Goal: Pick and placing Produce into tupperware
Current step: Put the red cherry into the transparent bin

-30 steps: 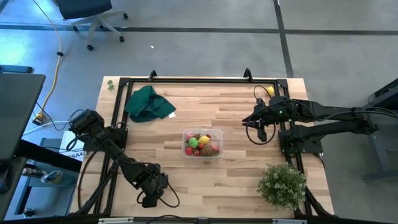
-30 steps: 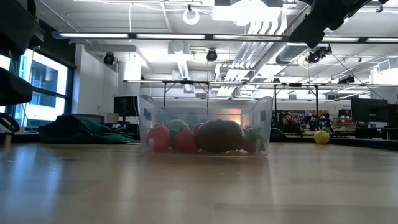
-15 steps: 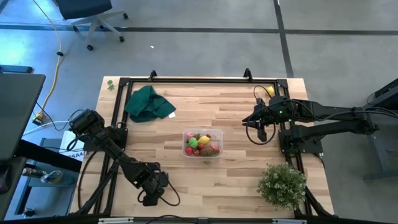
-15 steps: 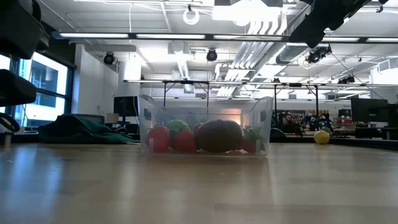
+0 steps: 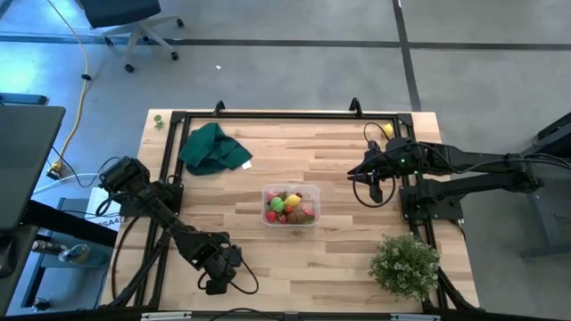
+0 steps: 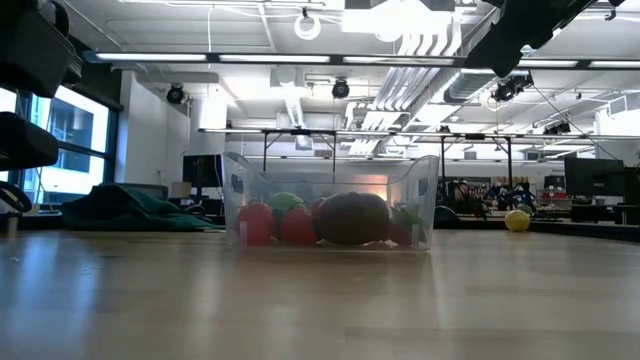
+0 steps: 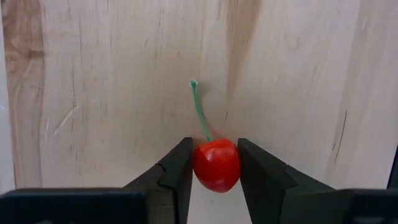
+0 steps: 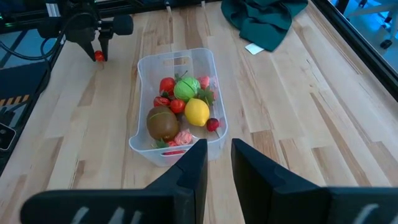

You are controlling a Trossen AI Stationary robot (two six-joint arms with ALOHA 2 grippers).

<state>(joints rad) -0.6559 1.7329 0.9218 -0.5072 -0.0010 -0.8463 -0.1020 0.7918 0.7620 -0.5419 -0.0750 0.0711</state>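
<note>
Bare wooden table (image 5: 348,165) around central tupperware (image 5: 291,206), cloth (image 5: 212,148), plant (image 5: 406,264) at edges

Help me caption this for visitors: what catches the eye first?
The clear tub at the table's middle, heaped with bright toy produce. Then the left gripper near the table's front-left edge, its fingers against a red cherry on the wood, and a bushy plant at front right.

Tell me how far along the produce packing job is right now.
Mostly done: the clear plastic rectangular tub already holds a yellow lemon, a brown kiwi, a green piece and several red ones. In hand: the left tool has its fingers against a small red cherry with a green stem on the wooden table. Left: carrying the cherry to the tub, plus a yellow piece at the far right corner.
</note>
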